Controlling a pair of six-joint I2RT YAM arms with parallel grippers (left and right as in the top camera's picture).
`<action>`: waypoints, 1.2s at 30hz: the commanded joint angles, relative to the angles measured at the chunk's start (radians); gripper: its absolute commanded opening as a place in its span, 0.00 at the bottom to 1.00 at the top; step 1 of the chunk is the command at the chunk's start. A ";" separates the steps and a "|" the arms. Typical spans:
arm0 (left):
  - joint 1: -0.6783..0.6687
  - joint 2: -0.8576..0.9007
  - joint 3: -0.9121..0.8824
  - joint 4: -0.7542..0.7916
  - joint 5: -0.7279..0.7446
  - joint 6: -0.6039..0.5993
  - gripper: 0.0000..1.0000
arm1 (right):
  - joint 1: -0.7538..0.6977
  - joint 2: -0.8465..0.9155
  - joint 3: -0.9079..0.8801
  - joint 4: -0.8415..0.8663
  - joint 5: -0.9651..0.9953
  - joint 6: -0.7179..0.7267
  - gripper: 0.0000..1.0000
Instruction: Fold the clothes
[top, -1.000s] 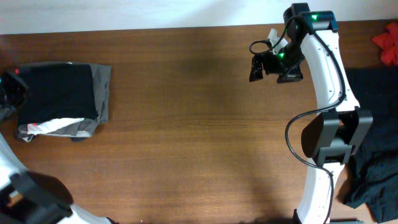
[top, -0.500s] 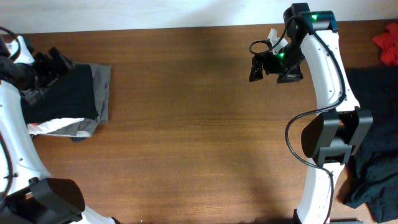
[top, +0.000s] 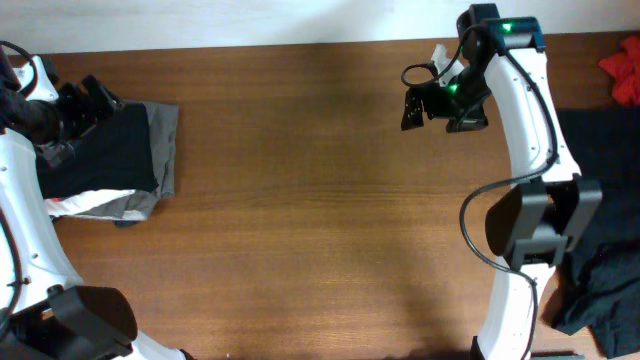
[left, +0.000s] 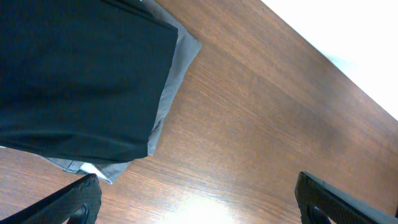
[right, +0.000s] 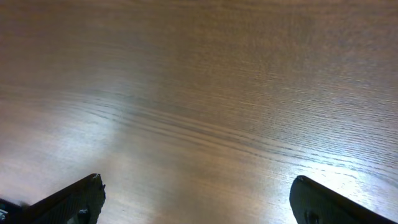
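A folded stack lies at the table's far left: a black garment (top: 100, 150) on top of a grey one (top: 165, 135), with a white and grey edge (top: 95, 205) showing at the front. My left gripper (top: 80, 115) hovers over the stack's back left corner, open and holding nothing. In the left wrist view the black garment (left: 81, 81) fills the upper left, the grey one (left: 180, 56) peeks out beside it, and the left gripper (left: 199, 202) spans bare wood. My right gripper (top: 438, 115) hangs open over bare table at the back right; the right wrist view shows the right gripper (right: 199, 202) above wood only.
A heap of dark clothes (top: 600, 250) lies on the table's right side, past the right arm's base (top: 530, 225). A red item (top: 625, 75) sits at the far right back. The table's back edge (top: 250, 45) meets a white wall.
The left arm swung from the far left edge up over the stack's back corner, and its gripper went from shut to open. The right arm stayed still.
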 joint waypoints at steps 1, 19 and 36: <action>0.002 0.006 -0.003 -0.002 0.010 0.008 0.99 | 0.027 -0.200 0.009 -0.003 0.008 0.005 0.99; 0.002 0.006 -0.003 -0.002 0.010 0.008 0.99 | 0.196 -0.992 -0.017 0.007 0.118 -0.026 0.99; 0.002 0.006 -0.003 -0.001 0.010 0.008 0.99 | 0.167 -1.913 -1.007 0.506 0.114 0.009 0.99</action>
